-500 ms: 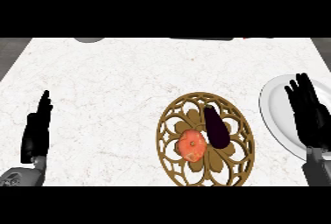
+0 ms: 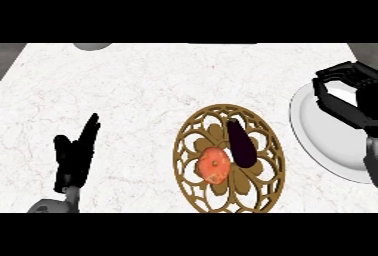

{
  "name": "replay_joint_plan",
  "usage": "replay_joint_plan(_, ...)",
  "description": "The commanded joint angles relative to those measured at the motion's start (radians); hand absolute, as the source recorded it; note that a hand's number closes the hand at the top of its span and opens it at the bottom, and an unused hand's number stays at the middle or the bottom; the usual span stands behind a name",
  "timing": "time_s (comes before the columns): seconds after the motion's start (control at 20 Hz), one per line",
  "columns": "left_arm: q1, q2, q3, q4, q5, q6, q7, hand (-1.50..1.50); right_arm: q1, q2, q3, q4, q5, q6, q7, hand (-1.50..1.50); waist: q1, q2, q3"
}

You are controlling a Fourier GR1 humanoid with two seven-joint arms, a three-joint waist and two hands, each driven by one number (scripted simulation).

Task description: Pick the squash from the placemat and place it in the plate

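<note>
An orange squash lies on the round gold openwork placemat, left of its middle. A dark purple eggplant lies beside it on the same mat, to the right. The white plate sits at the right edge of the counter. My right hand hangs over the plate's far part, fingers loosely bent and spread, with nothing in them. It is well right of and beyond the squash. My left hand rests open at the lower left, fingers up.
The counter top is white marble. A grey rounded object peeks in at the far left edge. The dark counter edge runs along the left side.
My right hand has risen from its rest beside the plate and moved farther away over the plate, its fingers bending. The squash and eggplant stay where they were; my left hand has moved inward to the right.
</note>
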Motion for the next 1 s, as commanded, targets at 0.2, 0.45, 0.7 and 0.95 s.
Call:
replay_joint_plan(0.2,0.071,-0.060,-0.038,-0.027,0.085,-0.117,0.030,0.00,0.100,0.156,0.046,-0.134,0.090,-0.153,-0.104,-1.50,-0.013,0.003,0.003)
replay_joint_plan(0.45,0.071,-0.071,-0.040,-0.058,0.050,-0.087,0.068,0.00,0.158,0.057,0.083,-0.268,0.159,-0.084,0.030,-1.50,-0.015,0.003,0.002)
replay_joint_plan(0.7,0.085,-0.054,-0.017,-0.037,0.069,-0.118,0.036,0.00,0.137,-0.161,0.188,-0.324,0.224,0.120,0.242,-1.50,-0.010,0.001,-0.002)
replay_joint_plan(0.95,0.050,-0.056,-0.009,-0.037,0.067,-0.122,0.065,0.00,0.111,-0.201,0.285,-0.519,0.281,0.188,0.504,-1.50,-0.019,0.000,-0.001)
